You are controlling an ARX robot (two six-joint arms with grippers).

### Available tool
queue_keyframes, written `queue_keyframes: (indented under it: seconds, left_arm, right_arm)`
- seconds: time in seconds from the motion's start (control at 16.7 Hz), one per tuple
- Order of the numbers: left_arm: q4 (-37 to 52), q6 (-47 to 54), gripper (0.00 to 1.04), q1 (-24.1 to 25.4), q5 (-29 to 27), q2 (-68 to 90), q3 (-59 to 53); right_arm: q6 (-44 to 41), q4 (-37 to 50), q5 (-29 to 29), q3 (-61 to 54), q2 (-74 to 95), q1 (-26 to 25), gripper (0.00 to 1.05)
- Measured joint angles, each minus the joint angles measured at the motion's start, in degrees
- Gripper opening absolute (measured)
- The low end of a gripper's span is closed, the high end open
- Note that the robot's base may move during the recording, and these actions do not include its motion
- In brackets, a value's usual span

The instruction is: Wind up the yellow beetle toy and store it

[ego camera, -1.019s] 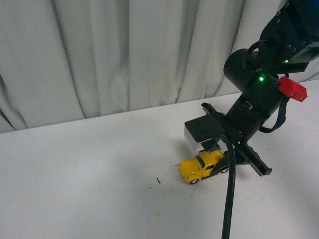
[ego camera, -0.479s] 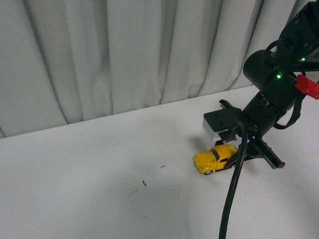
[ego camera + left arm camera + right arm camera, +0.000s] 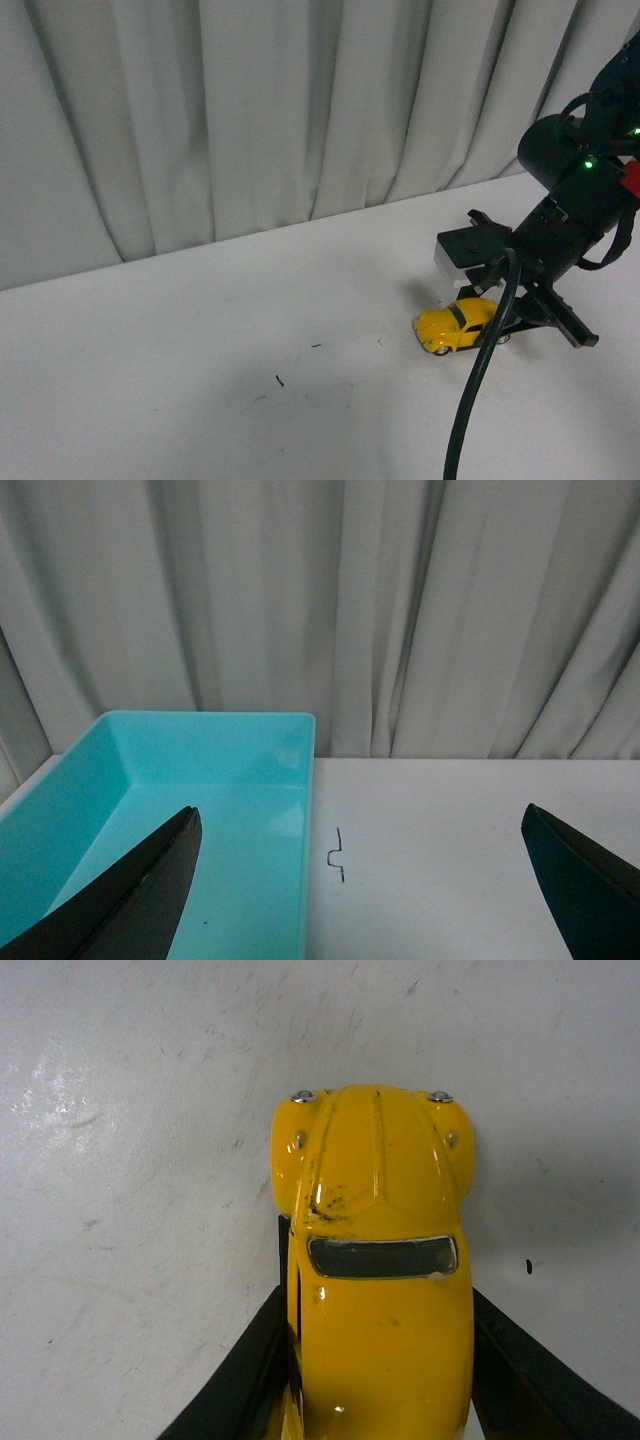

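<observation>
Background: pale grey-white curtain (image 3: pixel 250 120) is seen hanging in folds along the far edge, behind everything.
Surface: a white bench (image 3: pixel 200 340) is shown, scuffed and faintly marked in the right wrist view; two small dark specks (image 3: pixel 279 380) are seen near its middle.
Yellow beetle toy (image 3: pixel 458 325): it is found on the right side of the bench, wheels down, with its rounded nose turned to the left and slightly near. Dark scratches are visible on its bonnet in the right wrist view (image 3: pixel 380 1260).
Right claw (image 3: pixel 488 325): it is lowered from the right over the toy's rear half; its two black fingers (image 3: pixel 250 1370) are pressed against the toy's two flanks, so the toy is pinched between them, with the nose left free in front.
Right arm: a black body with green lights is seen at the right edge, and a thick black cable (image 3: pixel 478 410) is draped down from it toward the near edge.
Left claw (image 3: pixel 360 890): it is shown only in its own wrist view, spread wide, with nothing between its dark fingers (image 3: pixel 130 900).
Turquoise bin (image 3: pixel 210 745): an open rectangular bin is set on the bench before the curtain, beside one finger of the left claw.
Small mark (image 3: pixel 337 855): a thin dark bent line is seen on the bench just beside the bin's wall.
</observation>
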Motion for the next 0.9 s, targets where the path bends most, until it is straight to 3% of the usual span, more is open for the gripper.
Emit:
queue_keyframes:
  seconds: [0.48, 0.9]
  left_arm:
    - [0.00, 0.00, 0.98, 0.00, 0.00, 0.00, 0.00]
    - [0.00, 0.00, 0.98, 0.00, 0.00, 0.00, 0.00]
  right_arm:
    - [0.81, 0.26, 0.15, -0.90, 0.39, -0.07, 1.00]
    - [1.01, 1.09, 0.00, -1.49, 0.24, -0.13, 0.98]
